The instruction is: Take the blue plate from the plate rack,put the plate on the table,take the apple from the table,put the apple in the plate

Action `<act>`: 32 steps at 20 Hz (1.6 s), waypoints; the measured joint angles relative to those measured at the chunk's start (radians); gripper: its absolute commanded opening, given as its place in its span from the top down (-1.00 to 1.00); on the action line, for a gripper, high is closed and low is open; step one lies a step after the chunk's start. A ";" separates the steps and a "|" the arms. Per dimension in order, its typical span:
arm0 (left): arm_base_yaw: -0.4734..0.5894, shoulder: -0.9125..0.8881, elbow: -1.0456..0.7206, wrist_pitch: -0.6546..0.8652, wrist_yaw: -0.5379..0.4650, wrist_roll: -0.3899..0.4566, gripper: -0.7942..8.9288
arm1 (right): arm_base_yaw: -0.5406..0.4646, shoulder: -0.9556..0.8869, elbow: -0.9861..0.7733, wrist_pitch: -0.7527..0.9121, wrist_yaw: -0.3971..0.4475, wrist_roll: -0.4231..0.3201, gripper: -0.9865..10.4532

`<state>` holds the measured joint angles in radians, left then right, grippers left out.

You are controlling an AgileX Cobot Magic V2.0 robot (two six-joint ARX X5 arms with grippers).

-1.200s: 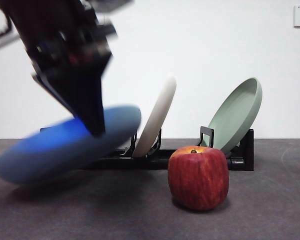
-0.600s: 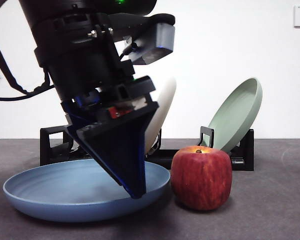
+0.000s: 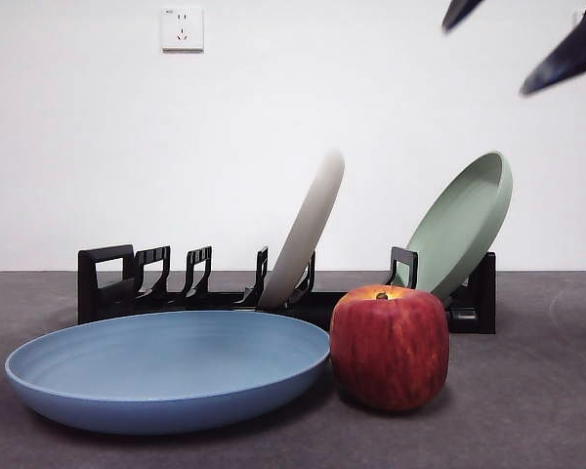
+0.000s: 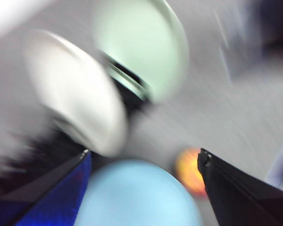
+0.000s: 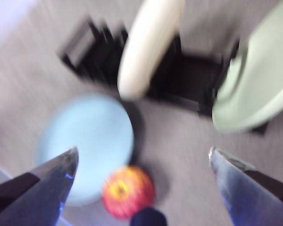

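Observation:
The blue plate (image 3: 166, 366) lies flat on the table (image 3: 527, 391), in front of the plate rack (image 3: 107, 283). Its rim is close beside the red apple (image 3: 389, 347) on its right. No gripper touches either. My left gripper (image 4: 145, 151) is open and high above the blue plate (image 4: 137, 197), in a blurred view with the apple (image 4: 191, 169) off to one side. My right gripper (image 5: 143, 150) is open too, high over the apple (image 5: 128, 190) and the blue plate (image 5: 87, 141). Two black tips at the front view's top right look like the right gripper (image 3: 487, 59).
The rack holds a cream-white plate (image 3: 308, 230) leaning in the middle and a sage-green plate (image 3: 459, 225) leaning at its right end. Its left slots stand bare. A wall socket (image 3: 182, 27) is on the white wall behind.
The arm that held the blue plate has let go and risen out of the front view. The plate now rests flat on the table. Black jaw tips have appeared at the top right.

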<state>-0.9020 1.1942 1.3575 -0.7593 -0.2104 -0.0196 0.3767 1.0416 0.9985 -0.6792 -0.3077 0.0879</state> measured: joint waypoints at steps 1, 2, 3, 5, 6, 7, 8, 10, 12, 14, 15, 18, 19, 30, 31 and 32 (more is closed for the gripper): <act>0.011 -0.024 0.047 -0.022 -0.028 0.000 0.05 | 0.036 0.022 0.000 -0.013 0.036 -0.010 -0.02; 0.024 -0.050 0.101 -0.045 -0.051 0.001 0.05 | 0.081 0.050 0.000 -0.018 0.087 -0.021 -0.08; 0.033 -0.070 0.138 -0.061 -0.064 0.002 0.05 | 0.116 0.071 0.000 -0.018 0.129 -0.033 -0.12; 0.047 -0.102 0.189 -0.084 -0.093 0.008 0.06 | 0.179 0.116 0.000 -0.014 0.189 -0.056 -0.12; 0.052 -0.111 0.200 -0.091 -0.100 0.010 0.06 | 0.204 0.142 0.000 -0.011 0.204 -0.063 -0.12; 0.056 -0.114 0.204 -0.101 -0.101 0.011 0.06 | 0.224 0.174 0.000 -0.009 0.206 -0.067 -0.12; 0.058 -0.111 0.206 -0.112 -0.101 0.012 0.06 | 0.239 0.211 0.000 -0.008 0.207 -0.072 -0.12; 0.058 -0.102 0.205 -0.139 -0.101 0.012 0.06 | 0.256 0.282 0.000 -0.007 0.207 -0.077 -0.12; 0.058 -0.099 0.205 -0.164 -0.101 0.012 0.06 | 0.268 0.352 0.000 -0.006 0.207 -0.078 -0.12; 0.058 -0.099 0.205 -0.174 -0.101 0.011 0.06 | 0.285 0.410 0.000 -0.003 0.206 -0.079 -0.12; 0.058 -0.099 0.205 -0.179 -0.101 0.011 0.06 | 0.296 0.435 0.000 0.000 0.204 -0.079 -0.12; 0.058 -0.099 0.205 -0.198 -0.101 0.011 0.06 | 0.319 0.483 0.000 0.012 0.203 -0.081 -0.11; 0.058 -0.099 0.205 -0.200 -0.101 0.011 0.06 | 0.324 0.498 0.000 0.016 0.203 -0.081 -0.11; 0.058 -0.099 0.205 -0.242 -0.101 0.008 0.06 | 0.327 0.534 0.005 0.010 0.204 -0.069 0.84; 0.058 -0.099 0.205 -0.242 -0.101 0.008 0.06 | 0.333 0.519 0.018 0.006 0.204 -0.066 0.84; 0.058 -0.099 0.205 -0.242 -0.101 0.008 0.06 | 0.344 0.504 0.041 0.008 0.204 -0.063 0.85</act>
<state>-0.8440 1.0950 1.5623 -1.0016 -0.3111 -0.0120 0.7212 1.5459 1.0393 -0.6712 -0.1036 0.0254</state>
